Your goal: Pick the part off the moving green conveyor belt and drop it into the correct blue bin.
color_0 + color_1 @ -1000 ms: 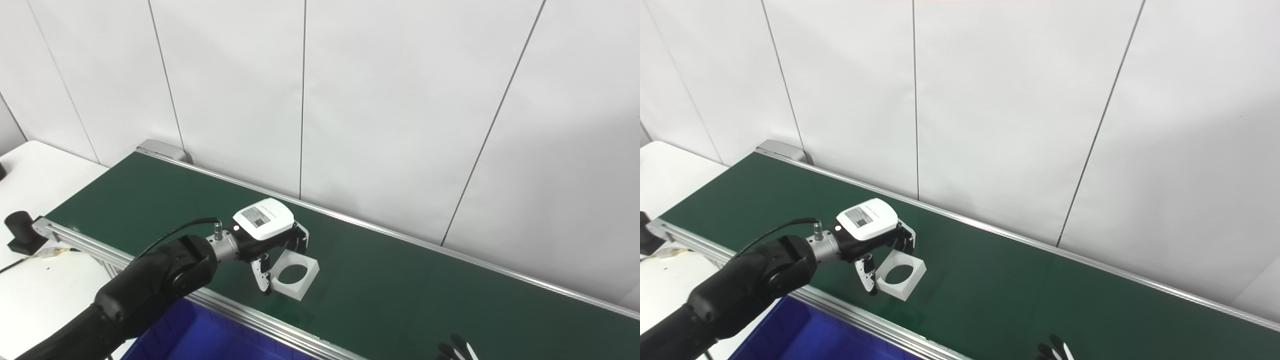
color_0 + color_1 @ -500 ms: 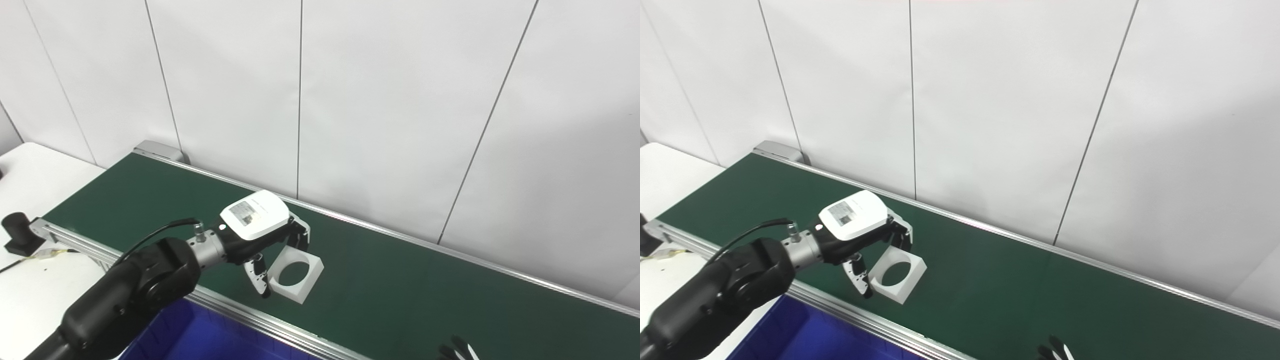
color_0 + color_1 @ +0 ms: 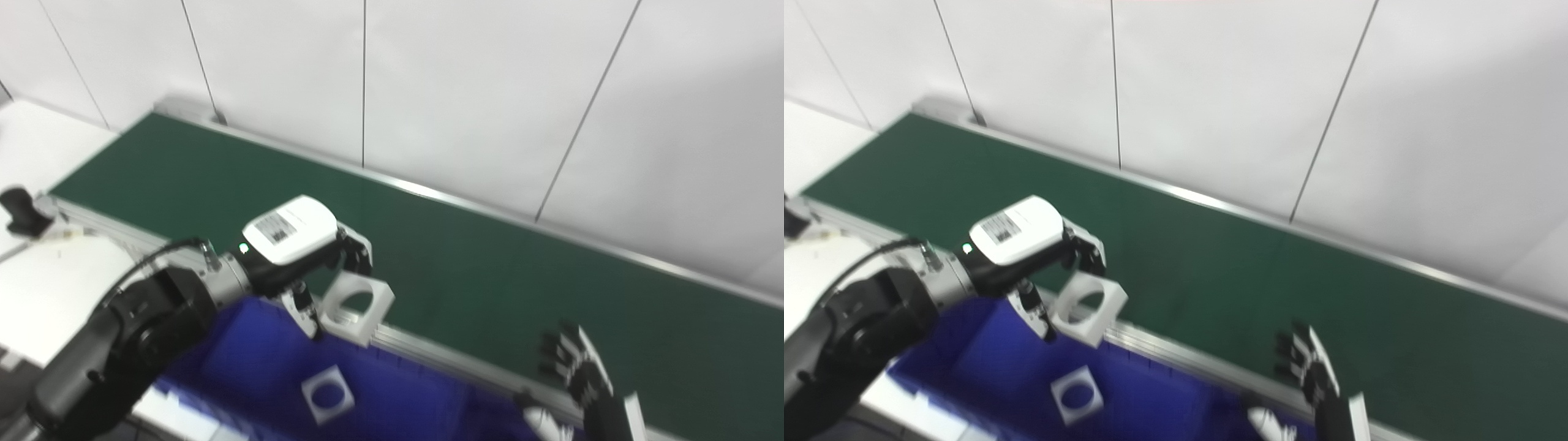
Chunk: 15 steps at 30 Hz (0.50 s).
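The green conveyor belt (image 3: 490, 269) is running behind both hands, slanting away from the left hand's far side down toward the right hand. The blue bin (image 3: 257, 361) is sitting directly below the left hand, on the near side of the belt's metal rail (image 3: 429, 352). The left hand (image 3: 300, 254) is reaching in from its arm's side and is gripping the white square part with a round hole (image 3: 356, 301); its fingers (image 3: 358, 254) are pressing on the part's far edge while the thumb (image 3: 304, 306) is bracing the near edge. The part is hanging tilted just off the fingertips, over the rail at the bin's far rim. The right hand (image 3: 579, 373) is waiting well apart to the side, over the near rail, holding nothing, fingers spread and pointing up. A second white square part with a hole (image 3: 327, 393) is lying flat in the bin, below the held one.
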Each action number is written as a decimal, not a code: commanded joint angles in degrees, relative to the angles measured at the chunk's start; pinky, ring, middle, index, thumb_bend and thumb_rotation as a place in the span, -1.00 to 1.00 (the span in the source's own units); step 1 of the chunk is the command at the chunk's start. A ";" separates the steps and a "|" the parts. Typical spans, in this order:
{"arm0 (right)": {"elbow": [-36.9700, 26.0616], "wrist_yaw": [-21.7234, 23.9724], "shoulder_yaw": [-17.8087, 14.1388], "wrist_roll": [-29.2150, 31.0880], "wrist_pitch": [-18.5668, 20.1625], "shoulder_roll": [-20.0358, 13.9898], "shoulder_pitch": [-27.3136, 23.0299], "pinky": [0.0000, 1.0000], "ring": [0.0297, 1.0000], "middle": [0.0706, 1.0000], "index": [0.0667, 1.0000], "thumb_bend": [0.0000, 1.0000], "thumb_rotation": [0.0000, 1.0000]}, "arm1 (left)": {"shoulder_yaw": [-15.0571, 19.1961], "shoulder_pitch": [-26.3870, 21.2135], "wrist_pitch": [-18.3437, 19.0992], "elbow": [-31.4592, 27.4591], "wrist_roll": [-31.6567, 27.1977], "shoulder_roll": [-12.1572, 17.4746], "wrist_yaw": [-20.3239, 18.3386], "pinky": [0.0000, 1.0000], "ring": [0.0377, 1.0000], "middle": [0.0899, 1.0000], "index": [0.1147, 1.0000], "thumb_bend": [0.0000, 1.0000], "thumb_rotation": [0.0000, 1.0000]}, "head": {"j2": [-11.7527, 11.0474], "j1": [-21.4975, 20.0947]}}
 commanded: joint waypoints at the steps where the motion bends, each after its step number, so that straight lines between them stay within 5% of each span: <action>1: -1.96 0.44 -0.57 0.99 0.14 -0.24 -1.06 0.39 0.58 0.63 0.82 0.17 -0.17 | 1.22 0.36 0.62 -2.02 0.46 0.09 0.36 -0.02 -0.07 -0.17 -0.12 0.05 -1.00 | 0.70 0.51; 6: -2.57 0.62 -1.23 1.30 0.82 -0.37 -1.39 0.37 0.56 0.63 0.81 0.19 -0.12 | 1.01 3.23 1.25 -1.72 1.52 -1.30 -0.16 -0.06 -0.10 -0.19 -0.12 0.05 -1.00 | 1.85 0.92; 15: -2.98 0.67 -1.89 0.71 1.45 -0.40 -1.54 0.35 0.57 0.63 0.81 0.20 -0.04 | -2.09 7.20 -3.01 9.45 5.89 -4.52 6.16 -0.14 -0.22 -0.28 -0.12 0.04 -1.00 | 2.64 0.19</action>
